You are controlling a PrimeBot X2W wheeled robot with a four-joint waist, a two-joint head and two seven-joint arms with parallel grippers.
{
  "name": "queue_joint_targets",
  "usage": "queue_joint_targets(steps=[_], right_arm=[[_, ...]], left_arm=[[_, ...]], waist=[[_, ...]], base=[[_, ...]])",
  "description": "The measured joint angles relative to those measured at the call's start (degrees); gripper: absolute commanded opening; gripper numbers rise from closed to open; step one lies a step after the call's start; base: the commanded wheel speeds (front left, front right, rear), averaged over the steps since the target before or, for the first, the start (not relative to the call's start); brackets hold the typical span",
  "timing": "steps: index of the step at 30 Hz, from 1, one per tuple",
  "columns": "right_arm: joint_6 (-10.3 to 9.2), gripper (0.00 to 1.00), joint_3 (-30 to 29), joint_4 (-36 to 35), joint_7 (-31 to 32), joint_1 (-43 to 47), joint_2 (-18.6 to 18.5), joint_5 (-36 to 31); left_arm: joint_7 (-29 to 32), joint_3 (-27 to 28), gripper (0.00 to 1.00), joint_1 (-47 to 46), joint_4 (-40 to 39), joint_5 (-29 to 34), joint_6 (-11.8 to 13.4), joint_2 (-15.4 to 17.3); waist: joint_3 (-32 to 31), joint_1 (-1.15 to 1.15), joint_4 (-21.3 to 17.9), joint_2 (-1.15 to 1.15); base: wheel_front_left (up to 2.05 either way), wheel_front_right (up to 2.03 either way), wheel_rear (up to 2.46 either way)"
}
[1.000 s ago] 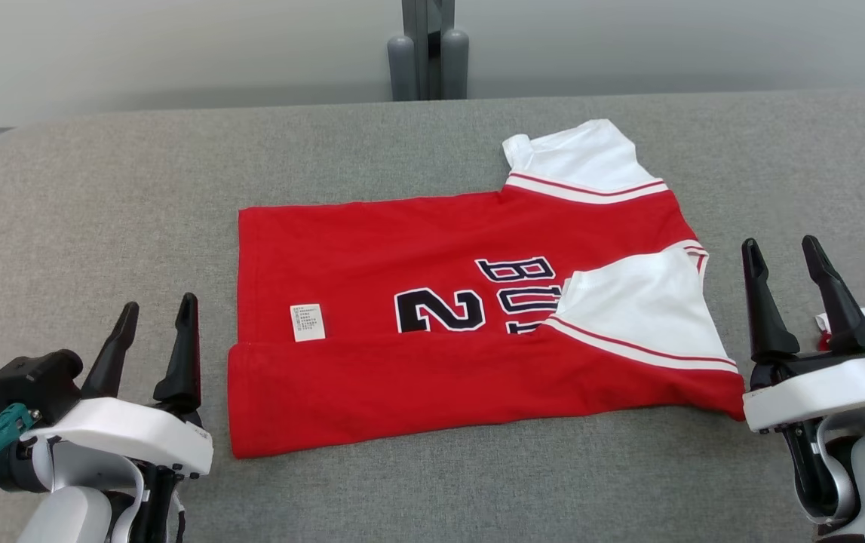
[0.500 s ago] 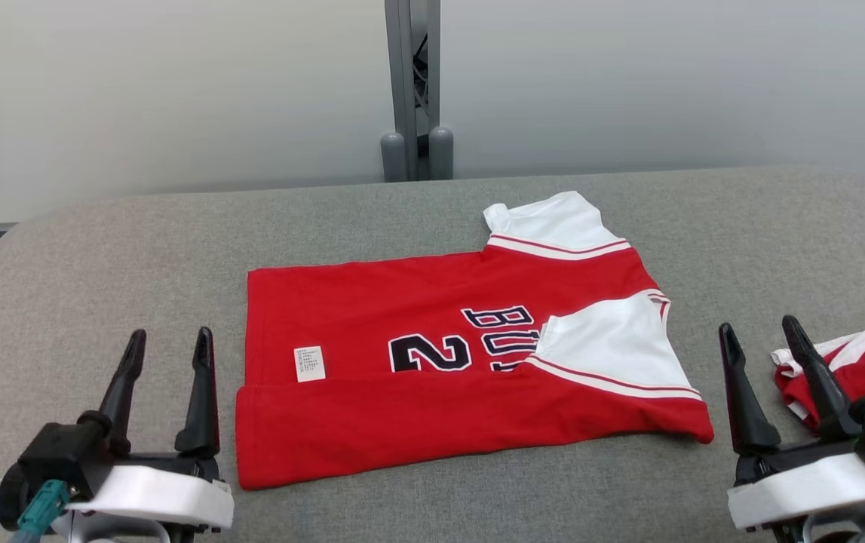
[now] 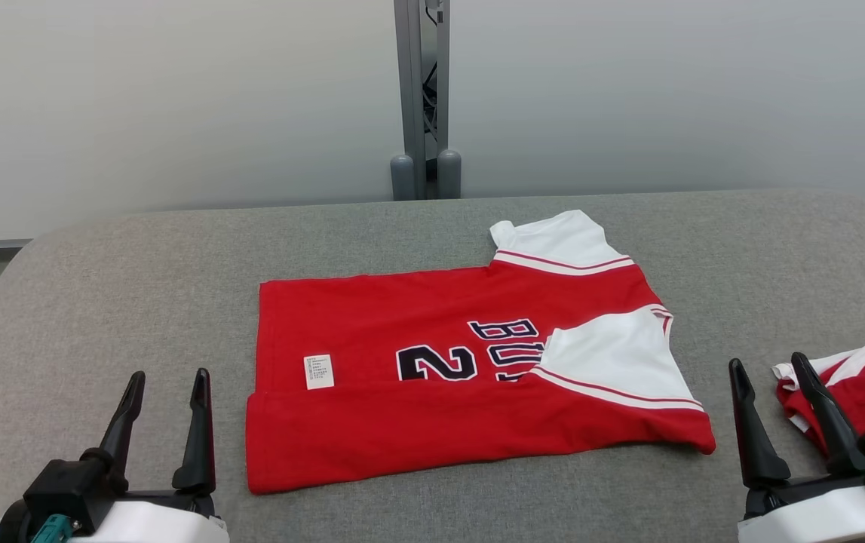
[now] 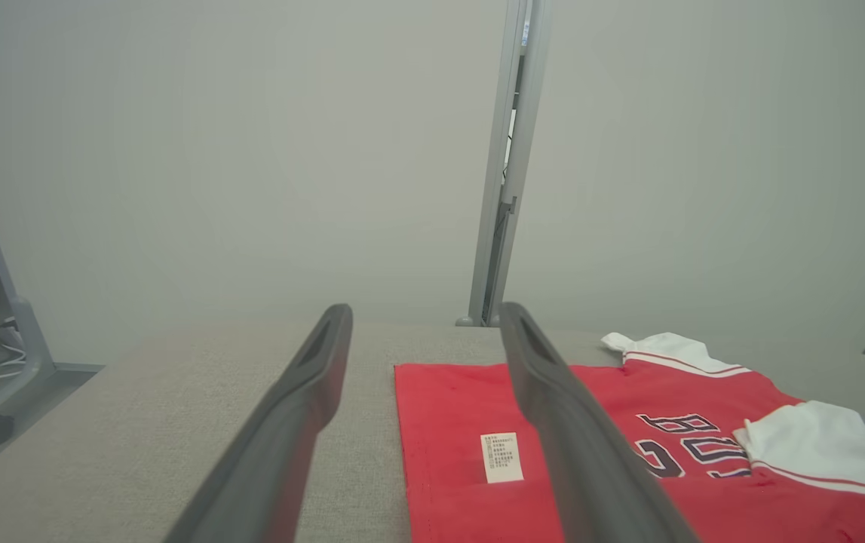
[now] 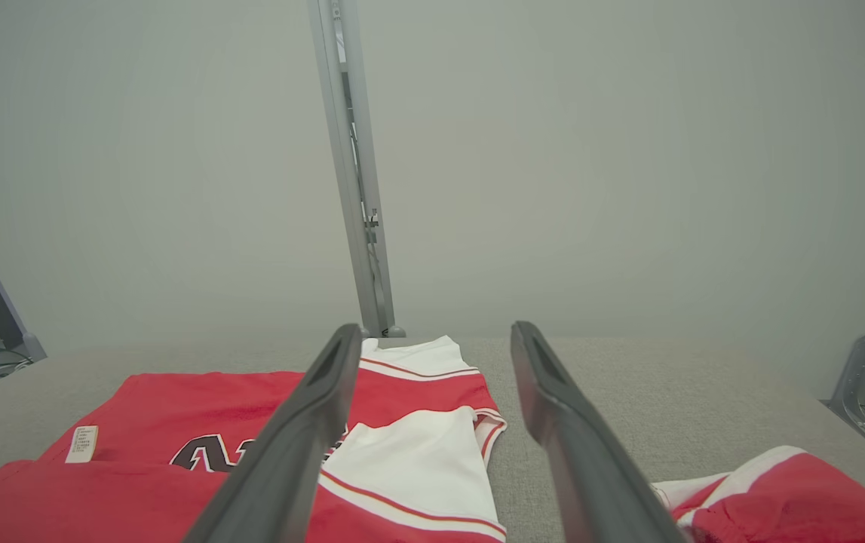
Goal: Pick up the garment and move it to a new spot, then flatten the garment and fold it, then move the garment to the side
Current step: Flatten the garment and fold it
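Note:
A red jersey with white sleeves, the garment (image 3: 440, 377), lies flat on the grey table (image 3: 138, 286), its near long edge folded up over part of the dark number and letters. One white sleeve is folded in on its right part. My left gripper (image 3: 168, 381) stands open at the lower left, just left of the garment's near corner and apart from it. My right gripper (image 3: 771, 369) stands open at the lower right, past the garment's right end. The left wrist view shows the garment (image 4: 628, 445) ahead right, and the right wrist view shows the garment (image 5: 251, 452) ahead left. Both grippers hold nothing.
A second red and white cloth (image 3: 854, 385) lies bunched at the table's right edge, close behind my right gripper; the right wrist view has this cloth (image 5: 779, 498) at its lower right. A grey post (image 3: 424, 90) stands behind the table against a pale wall.
The head camera has tilted up, so the whole scene sits lower in the picture and more wall shows. Both grippers stay open; the garment lies as before.

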Motion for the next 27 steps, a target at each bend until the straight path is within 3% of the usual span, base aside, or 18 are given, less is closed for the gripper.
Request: queue_joint_targets(steps=[18, 27], right_arm=[[0.0, 1.0, 0.12, 0.12, 0.77, 0.58, 0.04, 0.58], [0.0, 1.0, -0.68, 3.22, 2.14, -0.52, 0.08, 0.11]], left_arm=[[-0.1, 2.75, 1.0, 1.02, 1.67, 3.14, -2.92, -1.78], [2.53, 0.63, 1.0, -0.32, 2.01, 3.92, -3.61, -1.78]], waist=[[-0.42, 0.0, 0.5, 0.0], [0.11, 0.0, 0.56, 0.0]], base=[[0.0, 0.0, 0.0], [0.0, 0.0, 0.0]])
